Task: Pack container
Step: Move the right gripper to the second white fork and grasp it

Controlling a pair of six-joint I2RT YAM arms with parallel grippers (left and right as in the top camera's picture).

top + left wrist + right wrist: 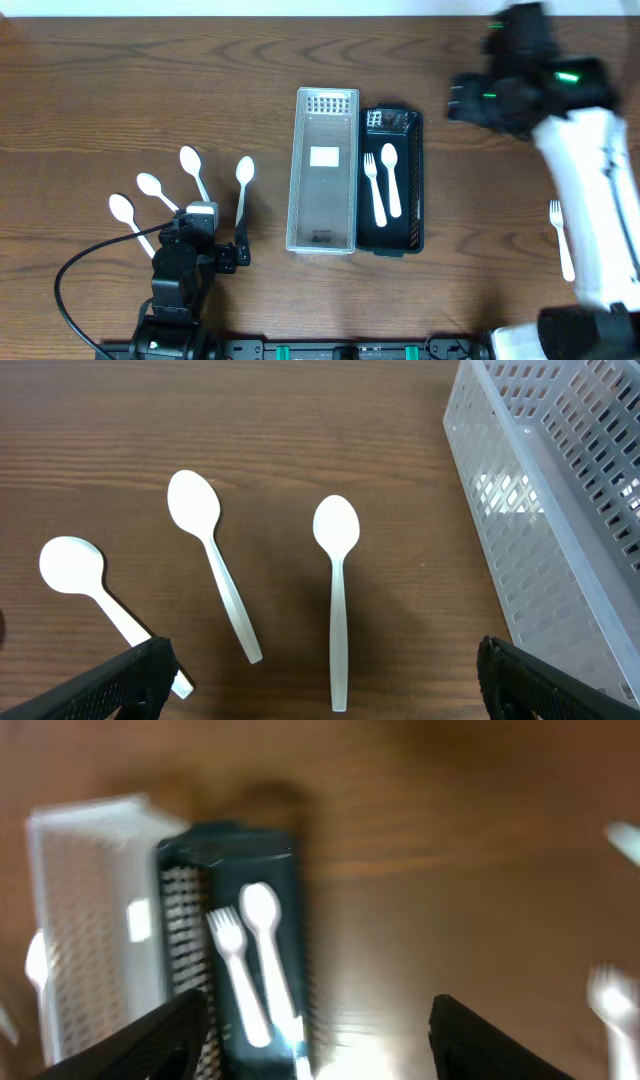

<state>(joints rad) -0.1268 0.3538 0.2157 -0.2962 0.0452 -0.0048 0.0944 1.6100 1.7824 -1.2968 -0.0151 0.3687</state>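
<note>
Fork (371, 178) and spoon (391, 180) lie in the black tray (416, 180).
Left gripper (325, 655) spread over loose spoons (337, 590) beside the clear bin (540, 540); right gripper (315, 1015) spread above bare table right of the tray.

tabletop (120, 80): brown, wood grain
spoons (338, 600): white
centre bin (322, 205): translucent white, slotted walls
neighbouring bin (412, 200): black, perforated
fork (375, 190): white

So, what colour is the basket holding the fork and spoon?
The basket is black; the overhead view shows it best.
</note>
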